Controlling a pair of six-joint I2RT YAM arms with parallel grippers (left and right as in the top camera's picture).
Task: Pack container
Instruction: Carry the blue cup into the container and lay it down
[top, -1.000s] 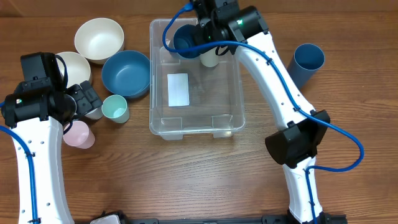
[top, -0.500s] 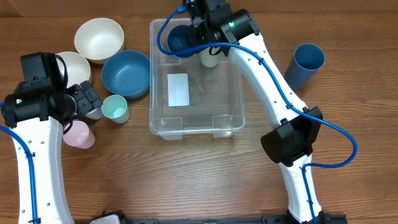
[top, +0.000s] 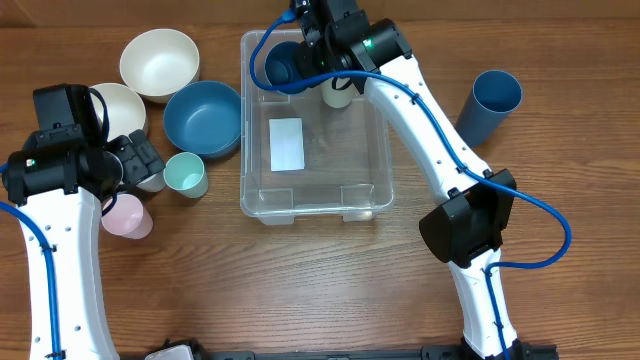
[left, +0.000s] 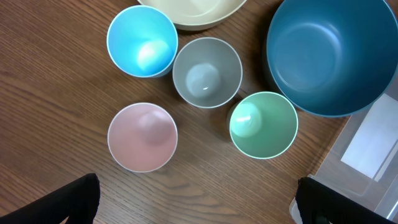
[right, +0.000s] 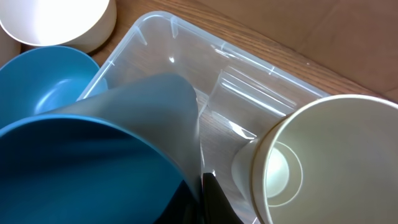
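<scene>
The clear plastic container (top: 372, 160) stands at the table's middle back, with a white label (top: 287, 143) on its base. My right gripper (top: 318, 55) is shut on the rim of a dark blue cup (top: 281, 65) and holds it tilted over the container's far left corner. In the right wrist view the blue cup (right: 106, 155) fills the left side, with one finger (right: 210, 200) against its wall. A cream cup (top: 337, 93) stands inside the container next to it, and it also shows in the right wrist view (right: 329, 162). My left gripper (left: 199, 205) is open and empty above the loose cups.
Left of the container are a blue bowl (top: 203, 118), two cream bowls (top: 159, 63), a mint cup (left: 263, 124), a grey cup (left: 206, 72), a light blue cup (left: 142, 41) and a pink cup (left: 142, 137). A tall blue-grey cup (top: 495, 100) stands at the right.
My right gripper has moved the dark blue cup a little left over the container's far left corner. The left arm has not moved.
</scene>
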